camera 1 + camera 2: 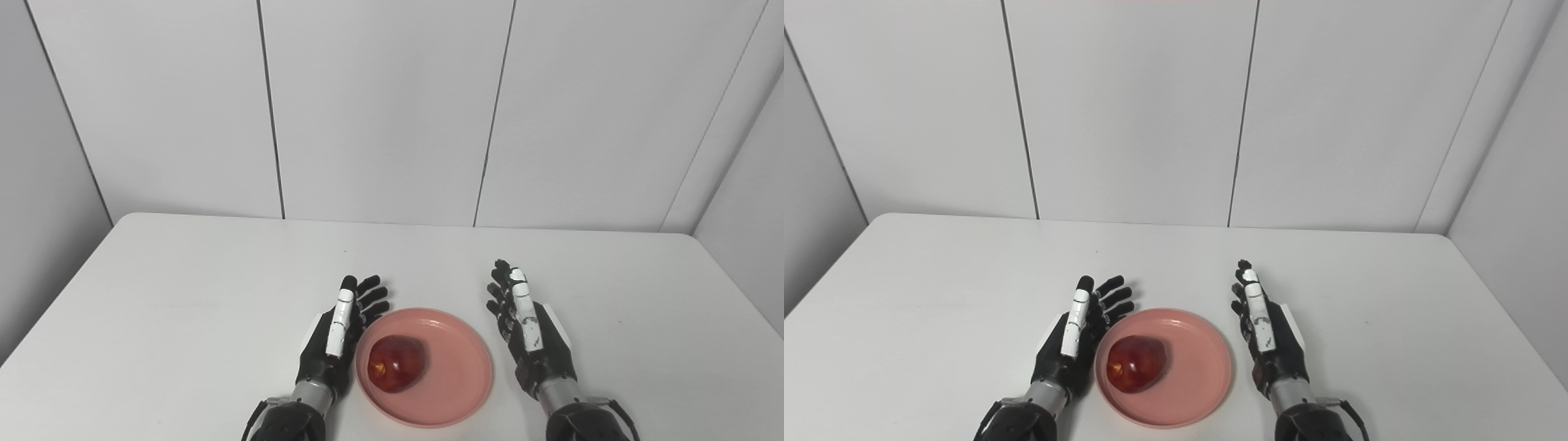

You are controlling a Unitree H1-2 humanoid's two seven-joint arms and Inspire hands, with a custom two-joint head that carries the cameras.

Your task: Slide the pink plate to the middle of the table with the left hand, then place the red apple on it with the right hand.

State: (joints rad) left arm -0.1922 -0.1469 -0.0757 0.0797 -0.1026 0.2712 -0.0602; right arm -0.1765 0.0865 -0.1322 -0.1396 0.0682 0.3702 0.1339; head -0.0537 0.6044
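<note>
The white bench (184, 294) carried a pink plate (453, 380) near its front edge, about midway across. The left hand (337, 337) lay just beside the plate's left rim, fingers apart and holding nothing; the right hand (527, 331) lay near its right rim, likewise spread and empty. The red apple (395, 363) sat on the plate's left part.

No text, label, brand, number or sign can be read anywhere in either view.
</note>
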